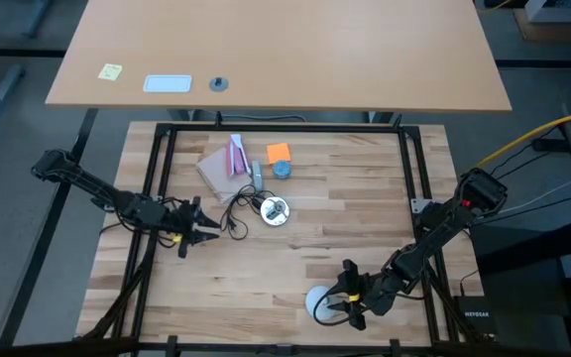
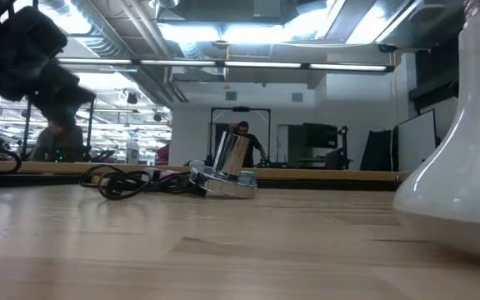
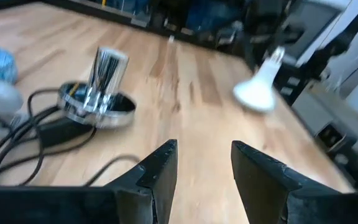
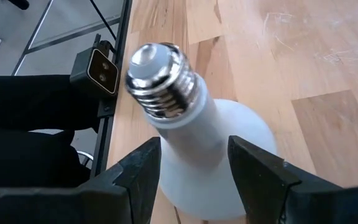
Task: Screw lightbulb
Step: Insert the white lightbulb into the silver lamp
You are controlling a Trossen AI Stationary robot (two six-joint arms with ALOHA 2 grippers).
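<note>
**Right pincer astride the bulb at the near table edge**

The right gripper (image 1: pixel 348 309) sits low over the table's near edge, toward the right corner, its two fingers (image 4: pixel 135 180) standing on either side of the lightbulb (image 4: pixel 194 149). The jaws flank the pale neck closely; whether they press it cannot be told. The bulb rests globe-down on the wooden table (image 1: pixel 365 198), its silver screw base tilted up past the fingers. Just beside it the tabletop ends at a black frame rail (image 4: pixel 114 93), with floor beyond, so little room lies on that side; bare wood opens toward the table's middle.

The left gripper (image 1: pixel 204 226) hovers near the left side, fingers a little apart and holding nothing. Just beside it lie a black cord (image 1: pixel 234 213) and the chrome socket (image 1: pixel 274 209), well apart from the bulb.
</note>
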